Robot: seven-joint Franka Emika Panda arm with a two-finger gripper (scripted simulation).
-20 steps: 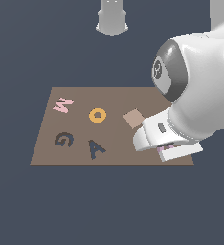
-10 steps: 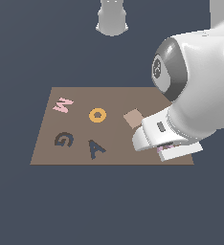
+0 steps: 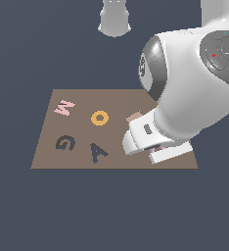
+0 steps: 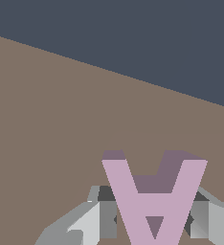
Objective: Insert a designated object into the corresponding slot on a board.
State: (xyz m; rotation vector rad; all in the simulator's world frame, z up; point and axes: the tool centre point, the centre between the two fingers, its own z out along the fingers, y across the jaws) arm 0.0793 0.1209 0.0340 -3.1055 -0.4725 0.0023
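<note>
The designated object, a pale lilac letter A [image 4: 154, 203], sits between my gripper's [image 4: 152, 217] two grey fingers [image 4: 106, 219], whose pads press on its outer legs just above the brown board [image 4: 61, 119]. In the exterior view my white hand [image 3: 153, 135] hangs over the board's [image 3: 82, 159] right part and hides the letter except for a lilac sliver [image 3: 160, 147]. The slot, a dark A-shaped recess [image 3: 99, 153], lies apart from the hand toward the exterior view's left, near the board's front edge.
On the board are a pink W [image 3: 64, 107], an orange ring [image 3: 100, 118], a dark G-shaped recess [image 3: 65, 142] and a small tan tile [image 3: 134, 117] partly behind my hand. The robot base [image 3: 114, 19] stands beyond the board. Dark floor surrounds everything.
My hand and arm have shifted a little toward the exterior view's left. The board's letters have not moved.
</note>
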